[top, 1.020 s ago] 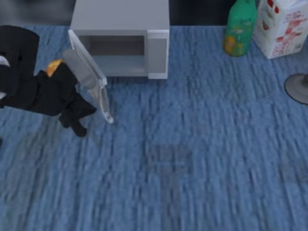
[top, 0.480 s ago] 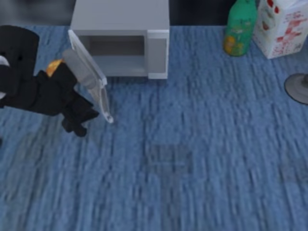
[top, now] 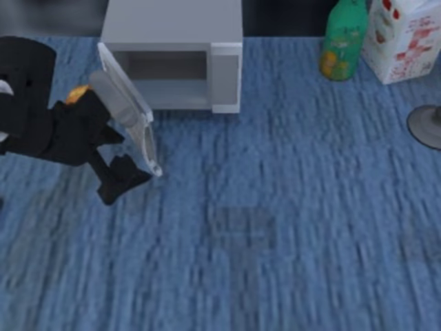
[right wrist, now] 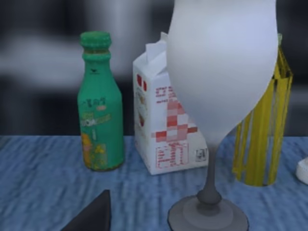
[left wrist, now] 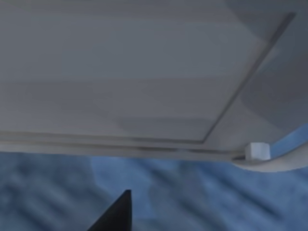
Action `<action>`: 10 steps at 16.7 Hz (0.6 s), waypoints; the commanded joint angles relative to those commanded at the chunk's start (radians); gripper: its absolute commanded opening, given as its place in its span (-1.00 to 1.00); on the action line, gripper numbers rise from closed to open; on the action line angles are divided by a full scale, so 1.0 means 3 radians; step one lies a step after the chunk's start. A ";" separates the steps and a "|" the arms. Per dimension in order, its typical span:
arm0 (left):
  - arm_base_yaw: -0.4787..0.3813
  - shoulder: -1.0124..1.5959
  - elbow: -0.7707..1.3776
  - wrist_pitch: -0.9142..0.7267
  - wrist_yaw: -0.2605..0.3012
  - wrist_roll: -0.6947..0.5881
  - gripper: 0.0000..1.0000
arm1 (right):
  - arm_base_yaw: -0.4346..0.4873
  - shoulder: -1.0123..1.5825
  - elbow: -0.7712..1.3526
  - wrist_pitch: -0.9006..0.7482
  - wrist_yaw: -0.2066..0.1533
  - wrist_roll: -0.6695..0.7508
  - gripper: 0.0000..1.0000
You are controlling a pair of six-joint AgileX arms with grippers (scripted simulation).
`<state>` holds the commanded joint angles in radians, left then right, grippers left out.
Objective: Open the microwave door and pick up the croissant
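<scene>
Table [top: 289,227]: covered in blue woven-looking cloth, with a dark, blurred background beyond its far edge. Microwave [top: 172,27] stands at the far left; the microwave door [top: 127,114] is swung open toward the left, its cavity showing nothing inside. Left gripper [top: 124,178] sits just beside the door's free edge, fingers spread apart, holding nothing. An orange-brown object, possibly the croissant [top: 77,92], shows behind the left arm; identity uncertain. Far right: green bottle [top: 343,38], milk carton [top: 406,38], wine glass [right wrist: 216,72], yellow container [right wrist: 262,134]. Right gripper: state cannot be determined.
</scene>
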<state>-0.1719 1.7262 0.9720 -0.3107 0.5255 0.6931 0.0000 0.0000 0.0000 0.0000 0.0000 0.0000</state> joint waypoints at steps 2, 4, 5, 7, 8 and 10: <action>0.0000 0.0000 0.0000 0.0000 0.0000 0.0000 1.00 | 0.0000 0.0000 0.0000 0.0000 0.0000 0.0000 1.00; 0.0000 0.0000 0.0000 0.0000 0.0000 0.0000 1.00 | 0.0000 0.0000 0.0000 0.0000 0.0000 0.0000 1.00; 0.0000 0.0000 0.0000 0.0000 0.0000 0.0000 1.00 | 0.0000 0.0000 0.0000 0.0000 0.0000 0.0000 1.00; -0.0002 -0.0012 -0.0003 -0.0008 -0.0003 -0.0001 1.00 | 0.0000 0.0000 0.0000 0.0000 0.0000 0.0000 1.00; -0.0004 -0.0058 -0.0017 -0.0042 -0.0012 -0.0006 1.00 | 0.0000 0.0000 0.0000 0.0000 0.0000 0.0000 1.00; -0.0008 -0.0248 -0.0065 -0.0174 -0.0033 -0.0025 1.00 | 0.0000 0.0000 0.0000 0.0000 0.0000 0.0000 1.00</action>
<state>-0.1744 1.6517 0.9524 -0.3629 0.5157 0.6855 0.0000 0.0000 0.0000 0.0000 0.0000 0.0000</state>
